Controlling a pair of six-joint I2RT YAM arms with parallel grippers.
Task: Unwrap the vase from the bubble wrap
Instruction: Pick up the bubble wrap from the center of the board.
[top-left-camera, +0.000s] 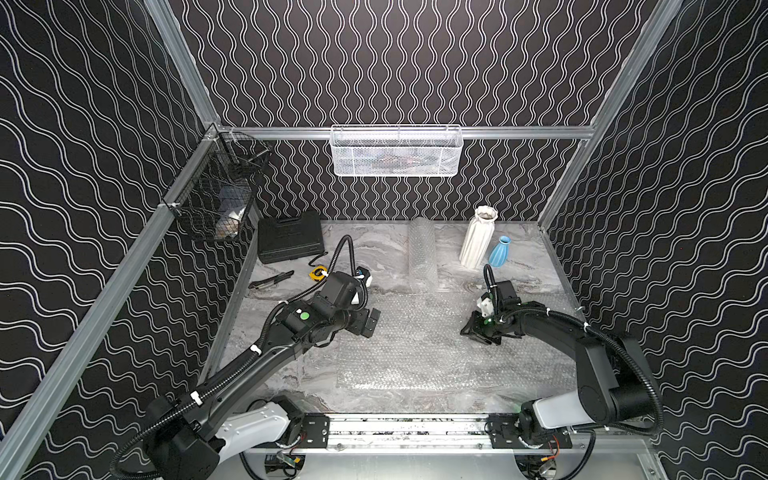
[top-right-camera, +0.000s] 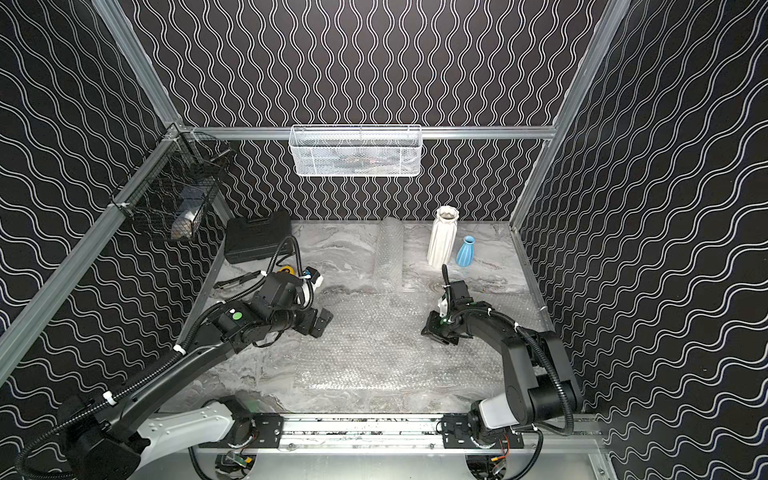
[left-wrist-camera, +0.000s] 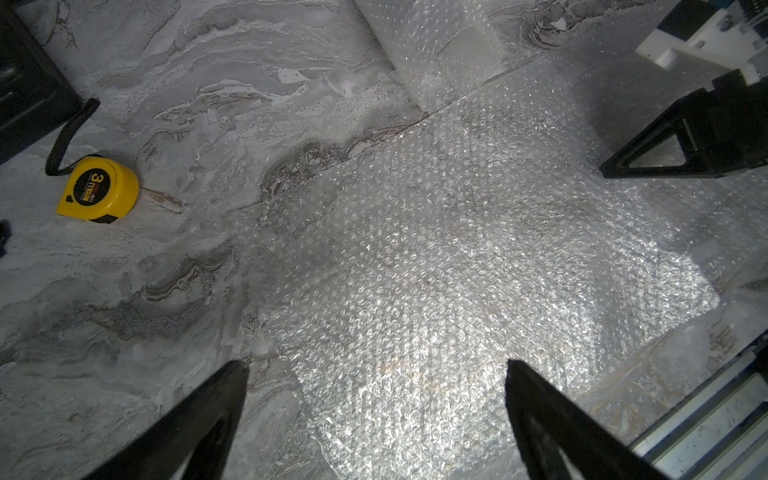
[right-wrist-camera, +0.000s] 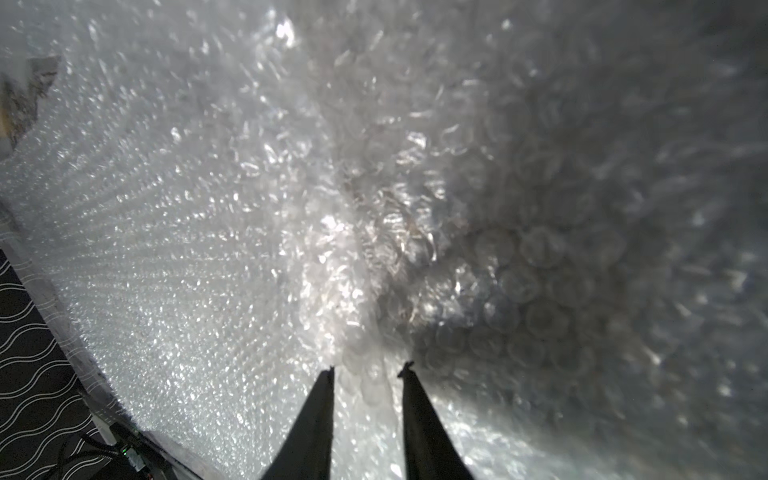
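Clear bubble wrap (top-left-camera: 415, 340) lies flat over the middle and right of the marble table, with a narrower curled sheet (top-left-camera: 422, 253) behind it. A white ribbed vase (top-left-camera: 478, 243) and a smaller blue vase (top-left-camera: 498, 251) stand bare at the back right, seen in both top views. My right gripper (top-left-camera: 478, 334) is down on the wrap's right part. In the right wrist view its jaws (right-wrist-camera: 368, 368) stand narrow, closing on a raised ridge of bubble wrap (right-wrist-camera: 357, 299). My left gripper (top-left-camera: 372, 322) hovers wide open over the wrap's left edge (left-wrist-camera: 415, 291), holding nothing.
A black case (top-left-camera: 289, 241), a yellow tape measure (left-wrist-camera: 97, 193) and a dark hand tool (top-left-camera: 270, 279) lie at the back left. A black wire basket (top-left-camera: 216, 195) hangs on the left wall, a white mesh basket (top-left-camera: 395, 151) on the back rail. Walls close three sides.
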